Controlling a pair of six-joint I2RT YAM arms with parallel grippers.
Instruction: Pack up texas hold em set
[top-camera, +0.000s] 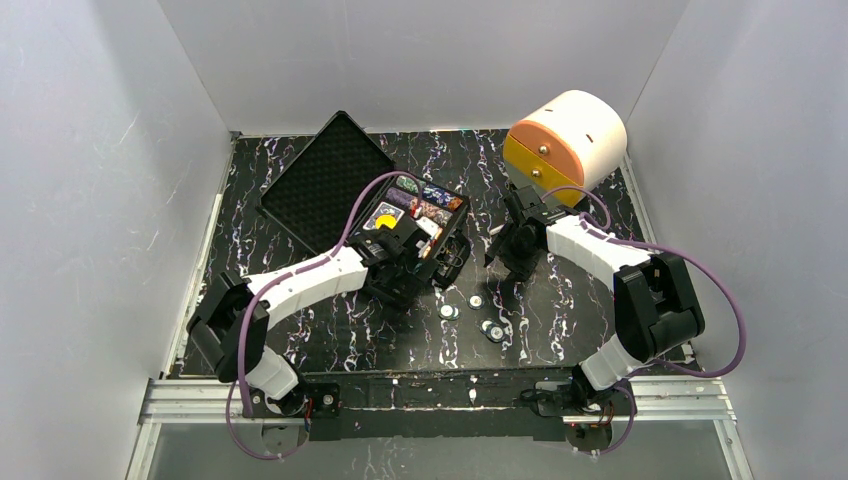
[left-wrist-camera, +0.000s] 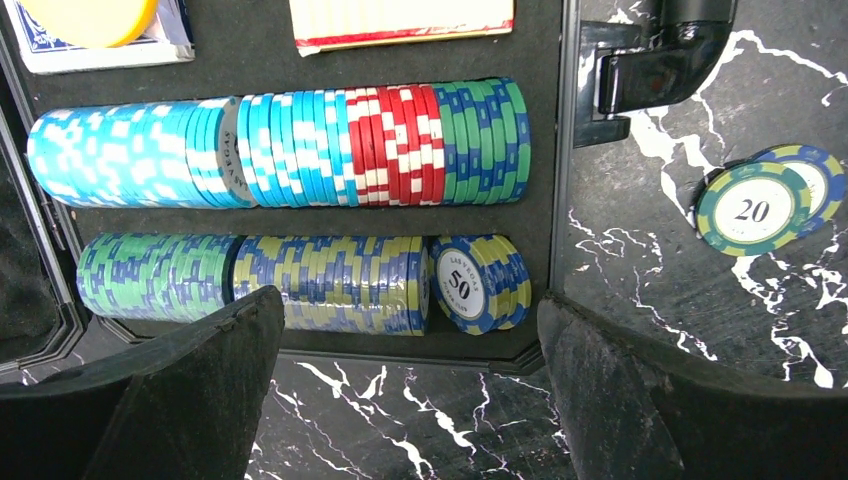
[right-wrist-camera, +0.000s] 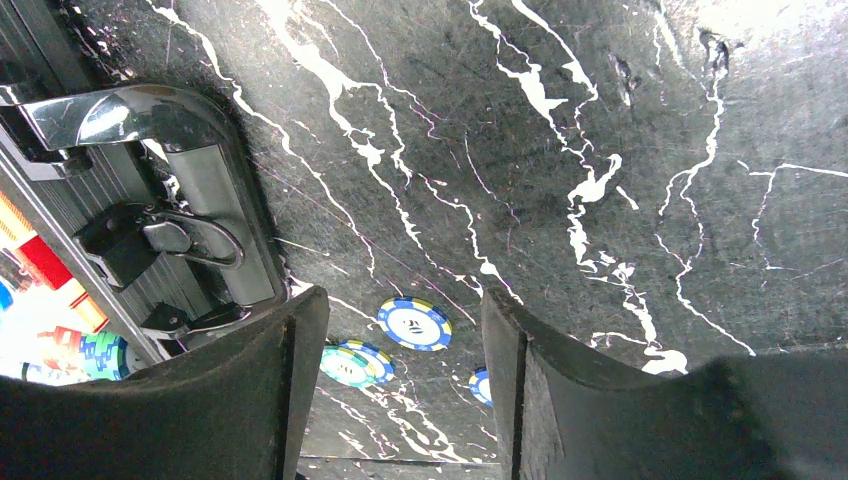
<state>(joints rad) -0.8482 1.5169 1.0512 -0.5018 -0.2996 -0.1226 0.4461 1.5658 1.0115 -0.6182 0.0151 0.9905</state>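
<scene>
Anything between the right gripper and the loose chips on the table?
Nothing visible. The right gripper is open above the table, the loose chips showing between its fingers. The case handle sits off to the side, out of that path.

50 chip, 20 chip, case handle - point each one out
50 chip (left-wrist-camera: 466, 283), left wrist view, white centre of its face
20 chip (left-wrist-camera: 752, 210), left wrist view, white centre
case handle (right-wrist-camera: 215, 175), right wrist view, grey grip bar
</scene>
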